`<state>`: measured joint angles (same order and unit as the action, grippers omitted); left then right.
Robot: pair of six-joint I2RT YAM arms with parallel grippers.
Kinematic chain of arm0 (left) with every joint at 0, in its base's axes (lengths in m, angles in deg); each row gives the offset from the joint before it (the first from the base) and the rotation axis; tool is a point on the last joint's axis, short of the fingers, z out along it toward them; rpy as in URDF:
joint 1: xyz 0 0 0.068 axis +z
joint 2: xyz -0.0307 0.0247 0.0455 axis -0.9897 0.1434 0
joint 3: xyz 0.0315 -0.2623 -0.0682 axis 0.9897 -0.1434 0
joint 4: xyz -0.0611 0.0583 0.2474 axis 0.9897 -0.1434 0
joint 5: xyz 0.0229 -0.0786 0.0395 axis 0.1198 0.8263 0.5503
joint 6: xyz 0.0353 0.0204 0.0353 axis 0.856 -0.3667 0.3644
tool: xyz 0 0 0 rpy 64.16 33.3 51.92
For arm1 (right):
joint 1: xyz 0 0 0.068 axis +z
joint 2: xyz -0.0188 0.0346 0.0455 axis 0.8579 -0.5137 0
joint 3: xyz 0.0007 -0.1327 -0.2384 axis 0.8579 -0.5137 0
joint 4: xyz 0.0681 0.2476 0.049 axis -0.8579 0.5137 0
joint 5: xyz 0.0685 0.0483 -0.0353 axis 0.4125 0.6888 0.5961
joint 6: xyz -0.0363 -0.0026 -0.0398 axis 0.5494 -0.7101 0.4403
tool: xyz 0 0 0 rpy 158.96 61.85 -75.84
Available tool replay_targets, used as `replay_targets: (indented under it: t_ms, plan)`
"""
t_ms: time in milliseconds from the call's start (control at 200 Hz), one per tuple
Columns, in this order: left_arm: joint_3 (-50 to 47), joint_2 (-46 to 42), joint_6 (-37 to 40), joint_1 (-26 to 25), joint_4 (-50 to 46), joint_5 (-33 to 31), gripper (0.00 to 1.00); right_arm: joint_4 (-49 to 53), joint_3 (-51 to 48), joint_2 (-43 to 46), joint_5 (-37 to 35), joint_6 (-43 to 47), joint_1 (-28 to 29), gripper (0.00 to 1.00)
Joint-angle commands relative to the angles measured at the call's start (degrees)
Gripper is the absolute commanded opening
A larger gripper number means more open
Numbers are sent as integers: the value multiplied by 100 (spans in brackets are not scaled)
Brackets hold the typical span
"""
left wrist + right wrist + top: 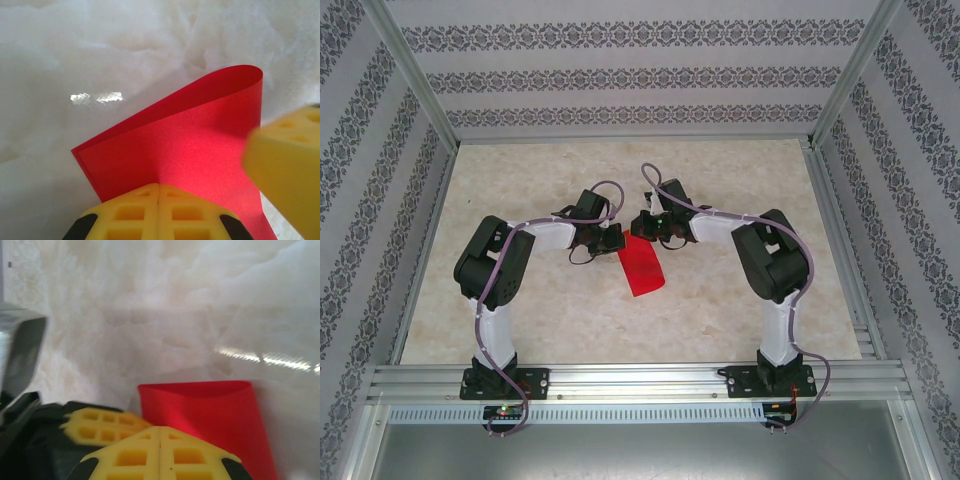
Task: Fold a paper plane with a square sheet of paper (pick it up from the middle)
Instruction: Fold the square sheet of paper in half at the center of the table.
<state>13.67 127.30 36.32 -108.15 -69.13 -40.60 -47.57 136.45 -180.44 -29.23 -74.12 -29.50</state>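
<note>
The square sheet of paper (642,270) is bright red and lies on the table, bent over on itself into a loose half with a rounded fold along its right side. It has no paper plane shape. My left gripper (613,238) and right gripper (642,225) meet tip to tip at the sheet's far end. In the left wrist view the left gripper (158,186) is shut, with the red sheet (200,135) running out from its tips. The right gripper's finger (287,170) hangs over the sheet's right side. My right gripper (160,429) is shut at the sheet's (210,410) edge, beside the left gripper's fingers (100,425).
The table (520,300) is pale marble-patterned, walled by patterned panels and an aluminium frame (640,380) along the near edge. Both arms bend inward toward the middle, with cables looping over them.
</note>
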Motion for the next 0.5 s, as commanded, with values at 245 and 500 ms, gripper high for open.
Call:
replay_targets:
  t_ms: [245, 500]
  plan:
    - [-458, 607, 140, -59, -942, -897, 0, 121, -48, -396, -422, -117, -216, 0]
    - [-504, 605, 199, -63, -940, -918, 0, 83, -194, -31, -921, -145, -453, 0]
